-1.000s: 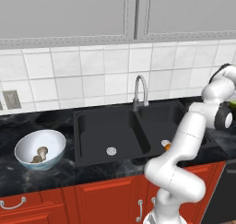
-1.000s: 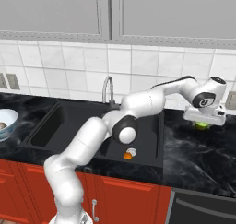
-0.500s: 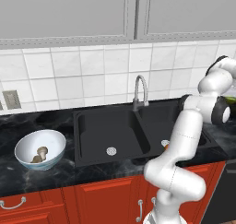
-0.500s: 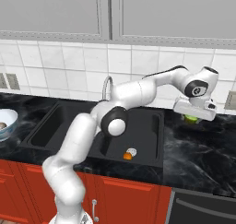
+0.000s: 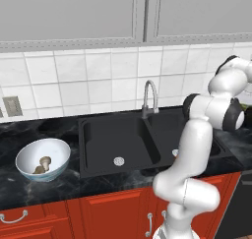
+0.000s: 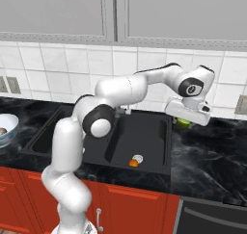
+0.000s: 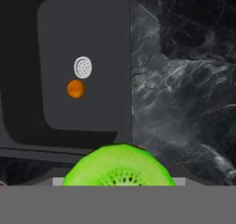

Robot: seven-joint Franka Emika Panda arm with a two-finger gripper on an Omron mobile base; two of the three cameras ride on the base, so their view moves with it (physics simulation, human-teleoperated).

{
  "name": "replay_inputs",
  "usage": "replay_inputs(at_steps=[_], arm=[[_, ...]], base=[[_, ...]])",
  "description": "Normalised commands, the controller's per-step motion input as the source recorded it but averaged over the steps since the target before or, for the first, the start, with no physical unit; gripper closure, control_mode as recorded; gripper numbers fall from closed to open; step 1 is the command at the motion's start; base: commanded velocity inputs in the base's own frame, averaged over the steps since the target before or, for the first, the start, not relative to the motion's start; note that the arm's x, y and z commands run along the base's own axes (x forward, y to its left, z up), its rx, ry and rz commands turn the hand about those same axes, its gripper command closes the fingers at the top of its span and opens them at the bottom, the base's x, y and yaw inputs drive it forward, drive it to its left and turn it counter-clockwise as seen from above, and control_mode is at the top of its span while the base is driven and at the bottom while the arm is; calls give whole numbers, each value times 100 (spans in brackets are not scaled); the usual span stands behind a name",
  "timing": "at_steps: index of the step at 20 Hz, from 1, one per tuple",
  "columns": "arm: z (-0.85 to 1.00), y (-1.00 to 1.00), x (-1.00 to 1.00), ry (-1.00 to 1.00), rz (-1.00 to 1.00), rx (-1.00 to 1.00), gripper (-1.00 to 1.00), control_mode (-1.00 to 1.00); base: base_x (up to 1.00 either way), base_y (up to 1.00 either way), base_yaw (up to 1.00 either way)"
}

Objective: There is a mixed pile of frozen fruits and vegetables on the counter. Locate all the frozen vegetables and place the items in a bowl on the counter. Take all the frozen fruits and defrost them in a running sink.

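Bright, even rendered light; soft shadows

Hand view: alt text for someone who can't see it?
A bright green fruit, cut face showing, sits close at the bottom of the view above black marble counter. Beyond it a black sink basin holds a small orange ball beside the silver drain.

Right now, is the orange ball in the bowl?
No, the orange ball lies in the sink beside the round silver drain.
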Motion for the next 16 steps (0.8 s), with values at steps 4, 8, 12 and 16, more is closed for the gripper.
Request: replay_inputs(at_steps=[4,8,12,16], arm=[[0,90,-43,0,0,0,100,-100],[-1,91,-38,-5,0,-2,100,-100],[-12,92,-15,-19,0,-5,100,-100],[-4,72,2,-9,-1,-5,100,-100]], base=[[0,0,0],[0,0,0],[0,0,0],[0,0,0]])
